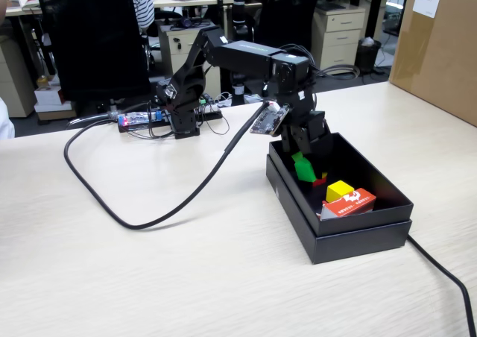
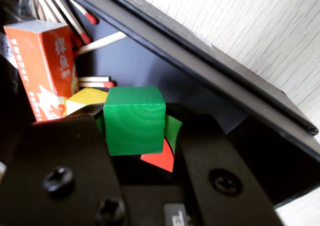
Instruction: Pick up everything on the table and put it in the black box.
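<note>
My gripper (image 1: 300, 156) reaches down into the far left corner of the black box (image 1: 358, 240), shut on the green cube (image 1: 305, 168), which hangs tilted between the jaws. In the wrist view the green cube (image 2: 135, 123) fills the gap of the gripper (image 2: 136, 112), touching the left jaw. A little of the right jaw's inner face shows beside it. The red cube (image 2: 161, 161) lies on the box floor right under it, and it shows as a small sliver (image 1: 320, 180) in the fixed view. The yellow cube (image 1: 339, 191) (image 2: 85, 97) rests inside the box beside them. The box wall (image 2: 210, 61) runs diagonally.
An orange-and-white carton (image 1: 350, 201) (image 2: 45, 66) and several matches (image 2: 75, 11) also lie in the box. A thick black cable (image 1: 186, 195) loops over the pale wood table (image 1: 149, 277), and another runs off the front right. A big brown cardboard carton (image 1: 440, 46) stands far right.
</note>
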`<state>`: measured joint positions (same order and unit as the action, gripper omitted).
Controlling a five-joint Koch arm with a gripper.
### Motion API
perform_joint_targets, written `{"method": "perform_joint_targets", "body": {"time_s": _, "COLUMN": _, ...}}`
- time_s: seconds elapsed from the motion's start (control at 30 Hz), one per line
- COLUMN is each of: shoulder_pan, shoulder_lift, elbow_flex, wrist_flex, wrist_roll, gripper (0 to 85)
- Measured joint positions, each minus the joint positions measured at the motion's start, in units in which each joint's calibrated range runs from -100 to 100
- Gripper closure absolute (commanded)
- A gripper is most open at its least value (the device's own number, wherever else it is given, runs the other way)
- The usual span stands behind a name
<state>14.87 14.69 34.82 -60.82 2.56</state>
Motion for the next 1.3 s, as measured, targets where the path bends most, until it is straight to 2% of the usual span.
{"method": "perform_joint_targets", "body": {"time_s": 0.1, "shoulder_pan": -0.05, "shoulder_lift": 1.55, "elbow_flex": 0.0, "wrist_flex": 0.0, "wrist_roll": 0.0, "gripper": 84.5}}
{"method": "perform_joint_targets", "body": {"time_s": 0.13, "shoulder_pan": -0.15, "shoulder_lift": 2.98, "elbow_flex": 0.0, "wrist_flex": 0.0, "wrist_roll": 0.0, "gripper": 68.0}}
{"method": "perform_joint_targets", "body": {"time_s": 0.2, "shoulder_pan": -0.2, "shoulder_lift": 4.27, "elbow_flex": 0.0, "wrist_flex": 0.0, "wrist_roll": 0.0, "gripper": 58.4}}
{"method": "perform_joint_targets", "body": {"time_s": 0.27, "shoulder_pan": -0.2, "shoulder_lift": 4.53, "elbow_flex": -0.09, "wrist_flex": 0.0, "wrist_roll": 0.0, "gripper": 54.5}}
{"method": "perform_joint_targets", "body": {"time_s": 0.3, "shoulder_pan": -0.2, "shoulder_lift": 4.53, "elbow_flex": 0.0, "wrist_flex": -0.08, "wrist_roll": 0.0, "gripper": 47.3}}
{"method": "perform_joint_targets", "body": {"time_s": 0.33, "shoulder_pan": -0.2, "shoulder_lift": 4.53, "elbow_flex": 0.0, "wrist_flex": -0.08, "wrist_roll": 0.0, "gripper": 45.9}}
{"method": "perform_joint_targets", "body": {"time_s": 0.63, "shoulder_pan": -0.54, "shoulder_lift": -1.42, "elbow_flex": -0.73, "wrist_flex": -0.08, "wrist_roll": 0.0, "gripper": 43.4}}
{"method": "perform_joint_targets", "body": {"time_s": 0.83, "shoulder_pan": -2.3, "shoulder_lift": -18.9, "elbow_flex": -6.39, "wrist_flex": -0.08, "wrist_roll": 0.0, "gripper": 41.2}}
{"method": "perform_joint_targets", "body": {"time_s": 1.1, "shoulder_pan": -11.92, "shoulder_lift": -58.25, "elbow_flex": -35.24, "wrist_flex": 5.96, "wrist_roll": -3.61, "gripper": 41.4}}
{"method": "perform_joint_targets", "body": {"time_s": 1.3, "shoulder_pan": -15.97, "shoulder_lift": -77.28, "elbow_flex": -53.04, "wrist_flex": 10.99, "wrist_roll": -4.3, "gripper": 41.1}}
